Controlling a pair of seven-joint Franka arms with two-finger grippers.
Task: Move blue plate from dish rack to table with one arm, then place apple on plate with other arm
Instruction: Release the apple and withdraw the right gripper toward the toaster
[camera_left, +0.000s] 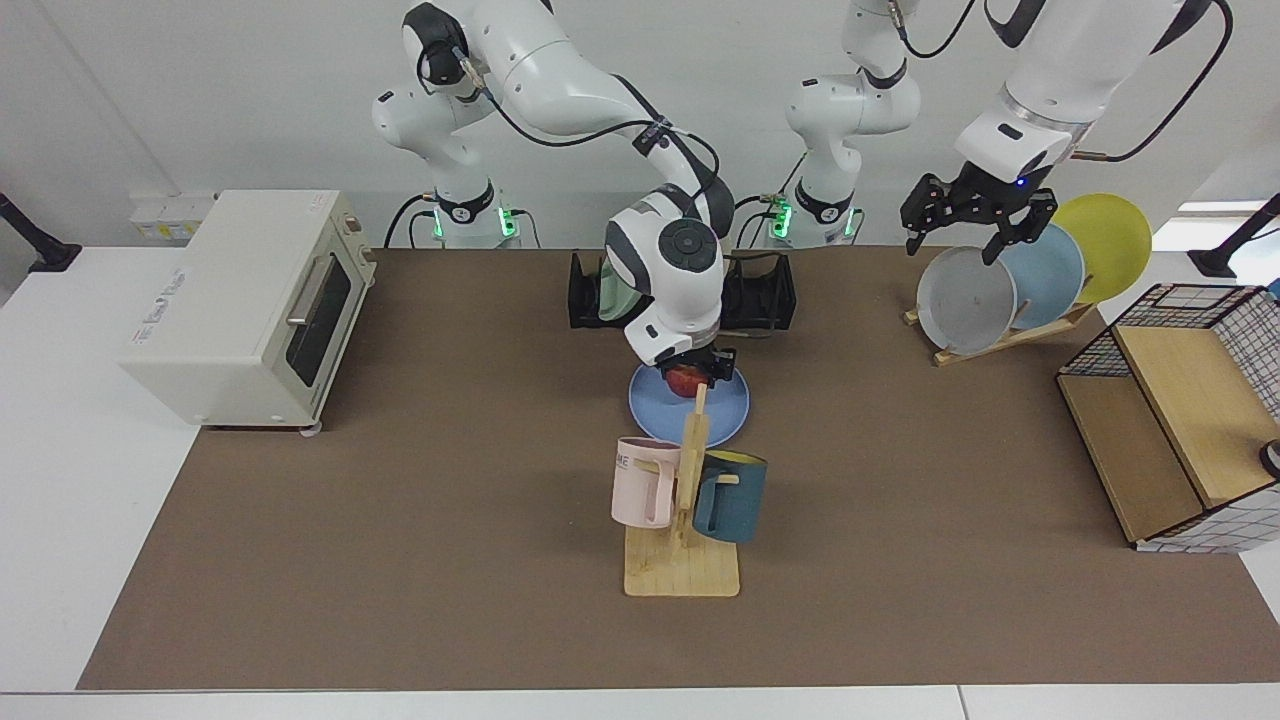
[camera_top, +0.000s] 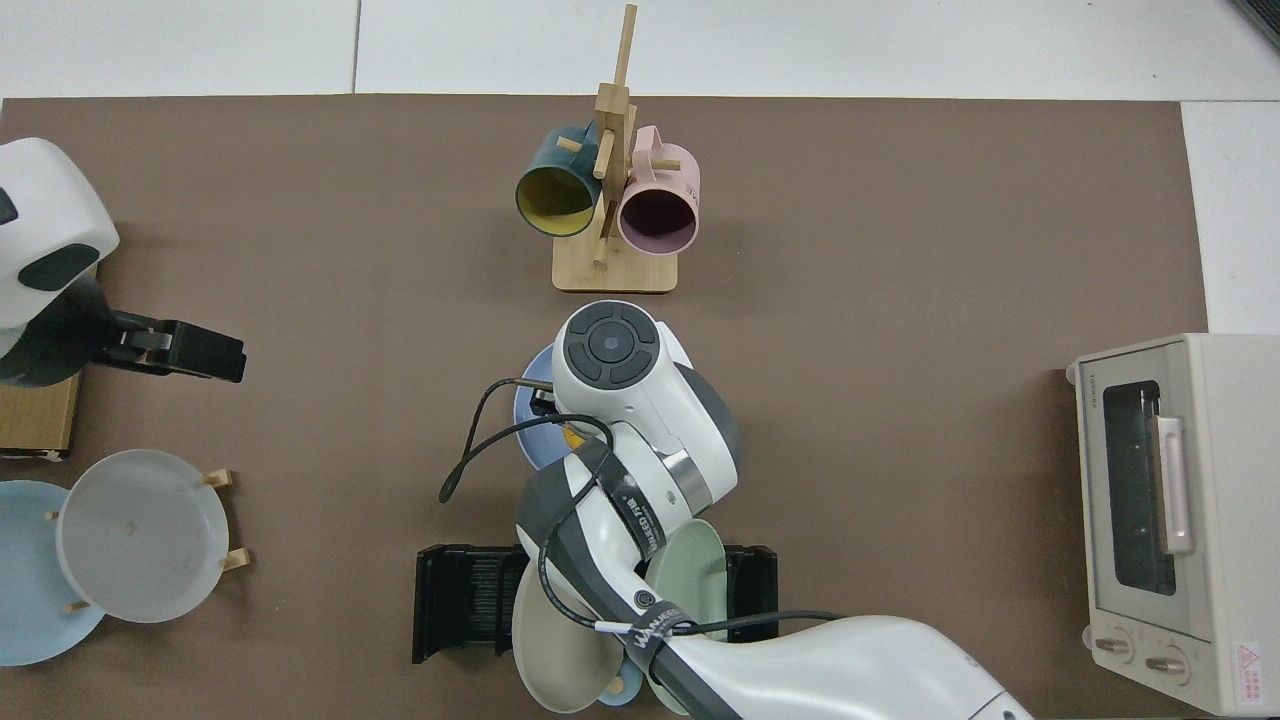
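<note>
The blue plate (camera_left: 722, 412) lies flat on the brown table (camera_left: 400, 500), just in front of the black dish rack (camera_left: 765, 295). My right gripper (camera_left: 688, 378) reaches in from the back and hangs low over the plate's middle, shut on the red apple (camera_left: 683, 382). From above, the right arm hides most of the blue plate (camera_top: 530, 445), and only an orange sliver of the apple (camera_top: 573, 437) shows. Off to the side, my left gripper (camera_left: 965, 228) waits open above the grey plate in the wooden stand; the top view shows this left gripper (camera_top: 195, 350) at the mat's edge.
A mug tree (camera_left: 685, 500) with a pink and a teal mug stands close in front of the plate. A green plate (camera_top: 695, 575) and a beige plate (camera_top: 555, 640) sit in the dish rack. A toaster oven (camera_left: 245, 300), a wooden plate stand (camera_left: 965, 300) and a wire-sided shelf (camera_left: 1180, 400) line the sides.
</note>
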